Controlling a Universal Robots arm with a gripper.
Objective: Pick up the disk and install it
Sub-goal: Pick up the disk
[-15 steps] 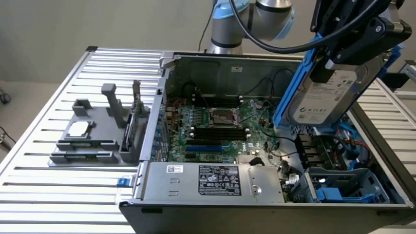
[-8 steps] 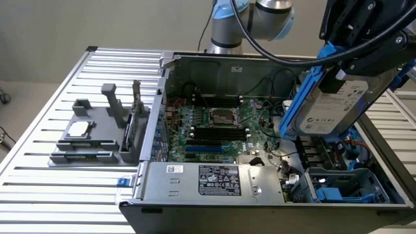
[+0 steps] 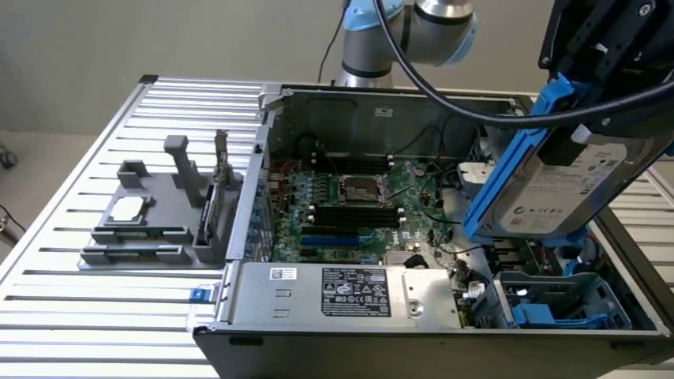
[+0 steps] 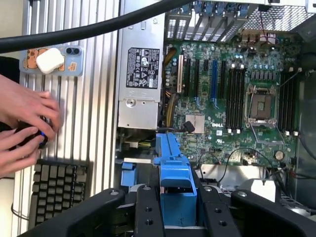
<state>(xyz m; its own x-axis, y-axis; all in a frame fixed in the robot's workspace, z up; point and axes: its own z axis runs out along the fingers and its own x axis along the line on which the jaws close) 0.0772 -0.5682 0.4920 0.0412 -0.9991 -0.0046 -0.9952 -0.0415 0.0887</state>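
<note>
The disk (image 3: 574,185), a silver-grey drive with a white label in a blue carrier bracket, hangs tilted in the air over the right end of the open computer case (image 3: 268,142) in the exterior view. My gripper (image 3: 598,106) is shut on its upper end. In the wrist view the blue bracket (image 4: 174,173) juts out between my black fingers (image 4: 148,212), above the case's inside near the motherboard (image 4: 232,94).
A silver power supply (image 3: 342,292) lies along the case's near side, with a blue drive bay (image 3: 558,304) beside it. A grey fixture (image 3: 158,221) holding a small square chip stands on the slatted table. A person's hands (image 4: 24,123), a keyboard (image 4: 59,190) and a phone (image 4: 52,61) are alongside.
</note>
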